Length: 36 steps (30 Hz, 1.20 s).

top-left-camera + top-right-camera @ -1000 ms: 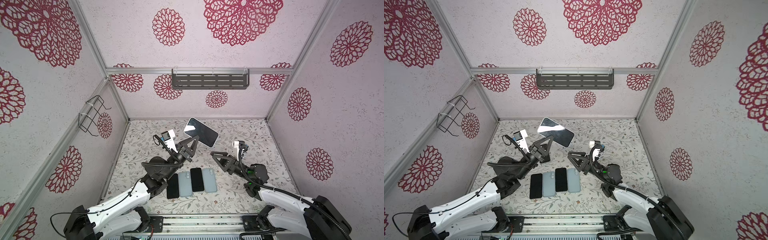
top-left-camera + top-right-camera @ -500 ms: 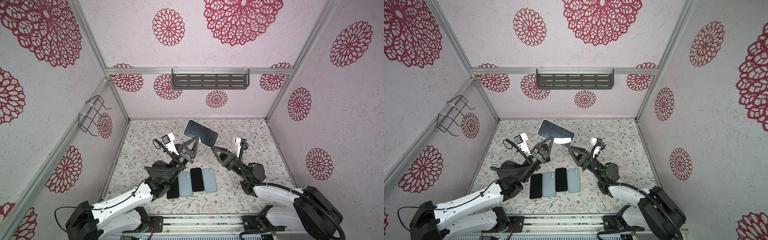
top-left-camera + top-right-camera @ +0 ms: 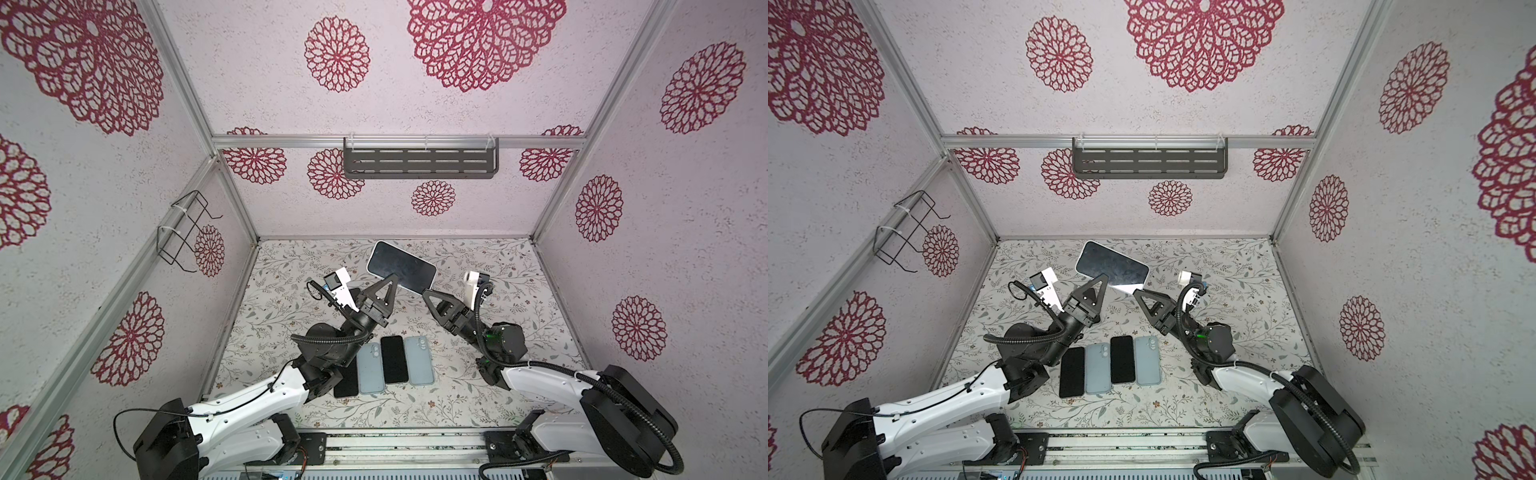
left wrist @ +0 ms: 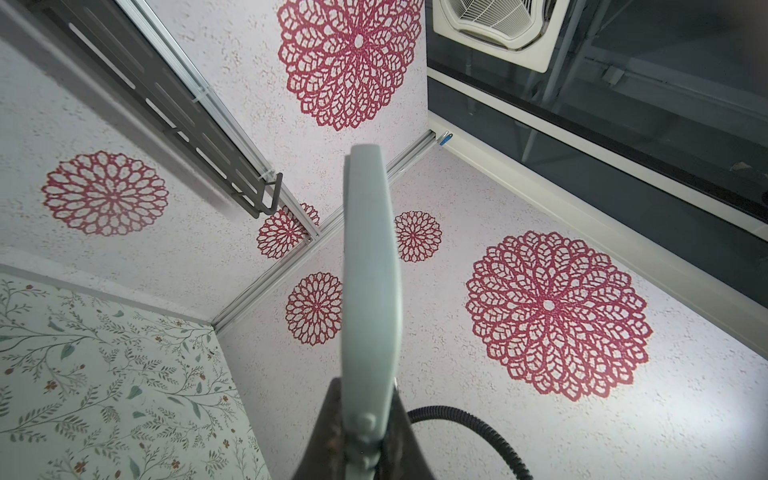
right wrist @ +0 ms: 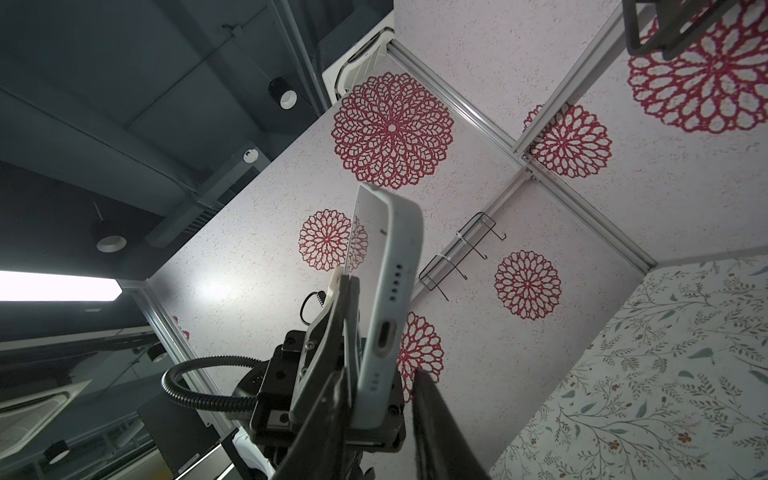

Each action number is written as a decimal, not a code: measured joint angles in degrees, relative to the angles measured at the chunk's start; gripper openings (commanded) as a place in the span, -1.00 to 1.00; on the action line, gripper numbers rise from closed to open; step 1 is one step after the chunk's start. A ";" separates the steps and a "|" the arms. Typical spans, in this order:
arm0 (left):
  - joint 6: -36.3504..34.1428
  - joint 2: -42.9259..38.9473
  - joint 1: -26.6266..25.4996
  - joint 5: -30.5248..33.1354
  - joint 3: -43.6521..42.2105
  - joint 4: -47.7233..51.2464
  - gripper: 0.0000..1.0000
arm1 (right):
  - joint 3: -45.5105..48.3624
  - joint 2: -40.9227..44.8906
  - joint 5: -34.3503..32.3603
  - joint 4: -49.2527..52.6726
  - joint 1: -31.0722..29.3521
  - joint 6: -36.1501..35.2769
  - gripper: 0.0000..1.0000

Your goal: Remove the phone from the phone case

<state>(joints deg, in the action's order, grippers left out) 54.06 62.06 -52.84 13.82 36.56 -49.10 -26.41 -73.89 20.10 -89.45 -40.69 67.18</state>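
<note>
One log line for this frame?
left claw: shut on raised pale-blue cased phone | right claw: open around its port end | phone: not yet out

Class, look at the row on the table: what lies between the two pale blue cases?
A black phone lies between them, seen in both top views.

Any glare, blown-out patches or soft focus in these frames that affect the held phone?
In a top view, a bright reflection washes out one screen corner of the phone. Right wrist view: a ceiling light is blown out, and the screen mirrors the patterned wall. Left wrist view: the phone case, edge-on, looks slightly soft near the lens.
</note>
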 measured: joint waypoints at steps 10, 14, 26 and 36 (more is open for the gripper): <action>1.07 0.22 -0.04 0.83 -0.02 -1.20 -1.00 | -0.48 -0.20 -0.17 -0.72 -0.68 1.44 -0.92; 2.19 0.20 -0.07 1.55 0.00 -0.74 -1.00 | -0.44 -0.20 -0.13 -0.70 -0.72 1.44 -0.85; 4.42 0.22 -0.26 3.45 0.02 0.50 -1.00 | -0.13 -0.20 0.44 -0.28 -1.18 0.81 -0.59; 5.62 0.22 -0.28 3.50 0.02 0.11 -1.00 | -0.13 -0.20 0.48 -0.39 -1.38 1.36 -1.00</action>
<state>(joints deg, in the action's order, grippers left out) 59.68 62.28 -53.12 17.32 36.58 -48.99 -26.55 -74.08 20.58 -89.84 -42.06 68.53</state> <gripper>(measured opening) 0.134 0.110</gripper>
